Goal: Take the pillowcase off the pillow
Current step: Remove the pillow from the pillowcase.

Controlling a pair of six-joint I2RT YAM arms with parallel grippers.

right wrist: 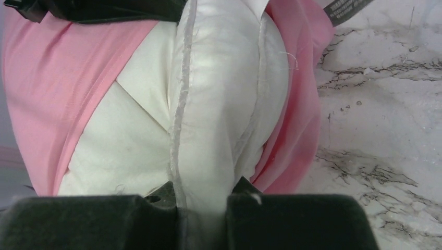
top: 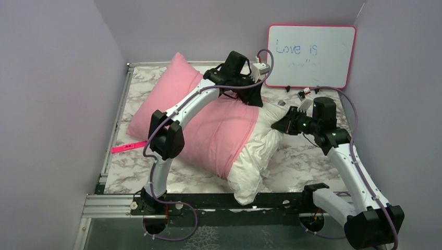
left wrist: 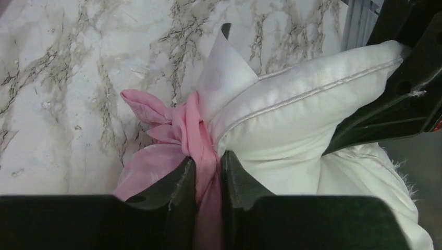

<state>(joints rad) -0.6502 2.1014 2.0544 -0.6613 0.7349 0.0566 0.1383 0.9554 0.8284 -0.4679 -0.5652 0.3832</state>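
Pinching a bunched, twisted fold of the pillowcase (left wrist: 194,127) between the fingers of the left gripper (left wrist: 208,174), with the jaws drawn nearly together and only pink cloth filling the narrow gap. Clamping the white pillow (right wrist: 219,94) by its piped seam in the right gripper (right wrist: 200,197), with the jaws squeezed close on seam and stuffing. Lying slantwise across the marbled table (top: 302,161), pillow and cover together, with the far end pointing toward the back-left corner and the near end reaching the table's near edge between the two arm bases. Wrapping the far-left part in shiny pink and baring plump white at the near-right end, with the cover's open hem crossing the middle. Working close to each other at the far-right side of the bared end, each tool gripping its own cloth. Leaning against the back wall beyond them, a red-framed whiteboard (top: 311,56) with blue writing. Resting by the table's left edge, a pink strip (top: 129,147).
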